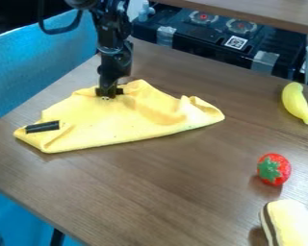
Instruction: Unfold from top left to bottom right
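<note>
1. Black case (188, 30) behind the table's far edge; two round fittings with red centres on top, a square black-and-white code label (236, 41), strips of pale tape. Contents: can't tell.
2. Yellow cloth (118, 125) on the brown wood-grain table (150, 192), left and upper part of the view. Folded over, long edge slanting along the near side, narrow corner at left, raised creases toward the right end.
3. Short black strip (42, 127) lying on the cloth by its left corner.
4. Toy banana (297, 103) at the right, well apart from the cloth. Toy strawberry (274, 169), green leaves showing, nearer the camera. Yellow block with a dark stripe (290, 223) in the lower right corner, near the strawberry.
5. Blue textured panel (41, 62) along the table's left side.
6. Gripper (108, 95) pointing down at the cloth's far edge, left of the raised peak, tip against the fabric as seen. Spread, pressed together or pinching cloth: can't tell.
</note>
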{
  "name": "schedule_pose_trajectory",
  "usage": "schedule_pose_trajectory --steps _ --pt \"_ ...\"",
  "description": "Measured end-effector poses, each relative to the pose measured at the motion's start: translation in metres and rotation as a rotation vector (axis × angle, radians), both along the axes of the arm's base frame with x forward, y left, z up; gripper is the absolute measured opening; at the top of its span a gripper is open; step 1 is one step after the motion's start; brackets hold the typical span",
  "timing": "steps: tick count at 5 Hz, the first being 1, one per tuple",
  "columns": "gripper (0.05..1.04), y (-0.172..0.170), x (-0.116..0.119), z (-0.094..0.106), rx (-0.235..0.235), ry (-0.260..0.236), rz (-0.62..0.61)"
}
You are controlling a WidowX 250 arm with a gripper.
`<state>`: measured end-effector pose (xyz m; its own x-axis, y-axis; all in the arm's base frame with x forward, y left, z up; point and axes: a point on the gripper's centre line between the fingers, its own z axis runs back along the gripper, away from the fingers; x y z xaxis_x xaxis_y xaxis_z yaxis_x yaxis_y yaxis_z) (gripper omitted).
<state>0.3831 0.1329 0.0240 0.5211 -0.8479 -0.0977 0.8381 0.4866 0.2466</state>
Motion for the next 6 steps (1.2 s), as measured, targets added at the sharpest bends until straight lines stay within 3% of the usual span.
schedule_pose_trajectory --steps 1,2,3,5,6 --pt "0.069 -0.004 0.0 0.001 -0.029 0.01 -0.003" --pt "0.068 -0.008 0.0 0.018 -0.108 0.02 0.025" --pt "0.068 -0.022 -0.009 0.048 -0.144 0.047 0.078" --pt "0.068 -0.068 -0.054 0.026 -0.088 0.2 0.102" --pt "0.068 -0.085 -0.08 0.024 -0.088 0.228 0.084"
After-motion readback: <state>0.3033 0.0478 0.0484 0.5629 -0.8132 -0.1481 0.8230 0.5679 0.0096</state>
